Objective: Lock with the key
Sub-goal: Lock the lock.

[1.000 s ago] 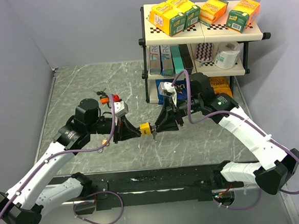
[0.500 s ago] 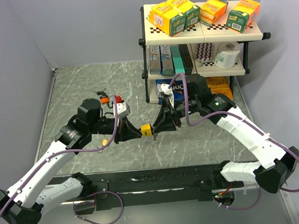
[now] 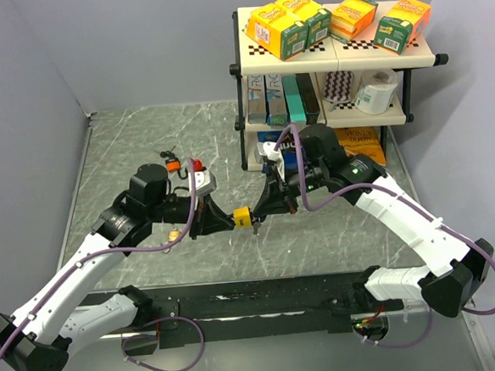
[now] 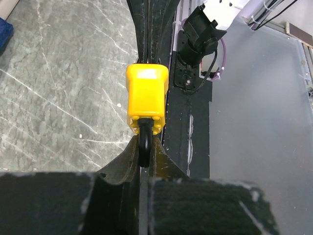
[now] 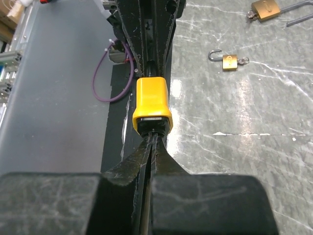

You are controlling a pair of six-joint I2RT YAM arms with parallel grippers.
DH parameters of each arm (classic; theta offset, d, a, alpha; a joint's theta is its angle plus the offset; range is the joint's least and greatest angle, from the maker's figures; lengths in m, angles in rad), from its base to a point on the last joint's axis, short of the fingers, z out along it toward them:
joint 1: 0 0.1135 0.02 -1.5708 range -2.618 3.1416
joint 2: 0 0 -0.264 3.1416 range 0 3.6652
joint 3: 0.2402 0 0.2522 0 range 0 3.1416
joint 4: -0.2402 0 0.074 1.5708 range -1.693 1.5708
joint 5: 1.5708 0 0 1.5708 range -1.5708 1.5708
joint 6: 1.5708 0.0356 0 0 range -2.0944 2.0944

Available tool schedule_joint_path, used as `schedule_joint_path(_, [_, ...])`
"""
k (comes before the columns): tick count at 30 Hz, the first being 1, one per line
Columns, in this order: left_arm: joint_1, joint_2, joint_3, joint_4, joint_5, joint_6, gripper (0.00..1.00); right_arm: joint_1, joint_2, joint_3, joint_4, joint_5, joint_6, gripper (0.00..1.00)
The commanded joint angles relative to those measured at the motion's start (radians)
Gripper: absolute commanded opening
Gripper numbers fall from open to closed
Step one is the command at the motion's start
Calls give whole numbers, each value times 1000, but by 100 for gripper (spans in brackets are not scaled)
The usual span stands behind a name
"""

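A yellow padlock [image 3: 242, 215] hangs in the air between the two arms, above the table's middle. My left gripper [image 3: 225, 220] is shut on its black shackle [image 4: 144, 142], and the yellow body [image 4: 146, 95] sticks out beyond the fingertips. My right gripper [image 3: 257, 214] meets the lock from the opposite side, at its keyhole end [image 5: 152, 122]. Its jaws are shut on a thin metal piece seen edge-on, the key [image 5: 156, 134], which goes into the lock's dark end face. Most of the key is hidden by the fingers.
A small brass padlock [image 5: 230, 61] with an open shackle lies on the marble table, and another one [image 5: 266, 9] lies farther off. Orange and red items [image 3: 182, 164] sit behind the left arm. A shelf unit [image 3: 332, 61] with boxes stands at the back right.
The right gripper has moved left up to the padlock's keyhole end and its jaws have gone from half open to shut. The left gripper has kept its grip and barely moved.
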Motion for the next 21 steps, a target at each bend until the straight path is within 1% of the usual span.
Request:
schedule_joint_path(1, [-3,-31,7,53,1,35,1,-14,-27,26,-70,31,-67,0])
schedule_joint_path(4, [12,-40,-19,26,-6,75,1,-32,-50,17,-95,29,-84,0])
schedule_joint_path(10, [38,-61,-59,-20,1,133,1,-83,-92,-15,-203,83,-185,0])
schedule_joint_path(13, [40,-68,-65,-35,-5,144,1,-144,-104,-35,-268,106,-253,0])
schedule_joint_path(17, [43,-78,-82,-26,-14,129,1,-297,-124,-86,-326,134,-372,0])
schedule_joint_path(18, [43,-80,-85,-23,-16,118,1,-369,-130,-104,-329,150,-395,0])
schedule_joint_path(20, [44,-80,-98,-11,-26,109,1,-447,-143,-176,-308,206,-458,0])
schedule_joint_path(21, [43,-80,-102,-7,-31,103,1,-528,-146,-202,-299,227,-484,0])
